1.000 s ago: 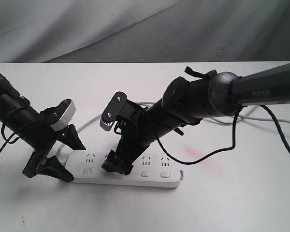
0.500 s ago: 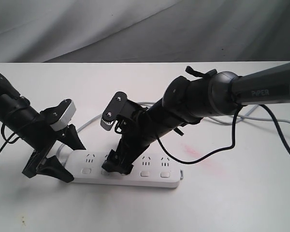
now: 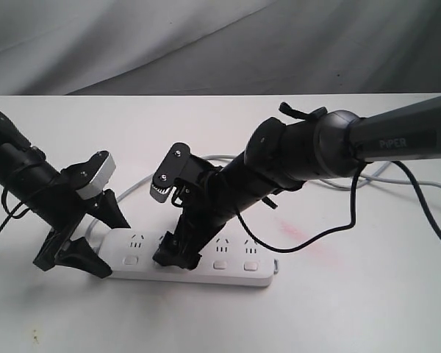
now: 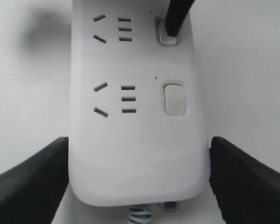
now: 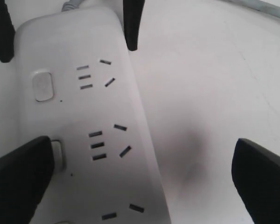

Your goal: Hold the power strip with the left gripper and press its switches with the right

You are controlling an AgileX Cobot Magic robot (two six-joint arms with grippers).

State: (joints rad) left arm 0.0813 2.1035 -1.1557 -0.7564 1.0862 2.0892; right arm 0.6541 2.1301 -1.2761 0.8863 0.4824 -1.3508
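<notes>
The white power strip (image 3: pixel 235 276) lies flat on the white table. My left gripper (image 3: pixel 105 241) straddles its left end, a black finger against each long side, shut on it (image 4: pixel 139 177). The first switch (image 4: pixel 175 99) is uncovered. My right gripper (image 3: pixel 174 254) reaches down onto the strip, jaws wide open (image 5: pixel 142 182). One of its fingers (image 4: pixel 175 18) rests on the second switch (image 4: pixel 168 36), which it half covers in the right wrist view (image 5: pixel 57 154). Its other finger hangs over bare table beyond the strip. Two more switches (image 3: pixel 220 264) show to the right.
The strip's grey cord (image 3: pixel 136 187) loops from the left end behind both arms and out to the right (image 3: pixel 382 173). A loose black cable (image 3: pixel 331 228) hangs from the right arm. A faint pink stain (image 3: pixel 301 235) marks the table.
The right arm and its wrist plate have edged slightly left, its finger still on the second switch. The left gripper and the strip have not moved.
</notes>
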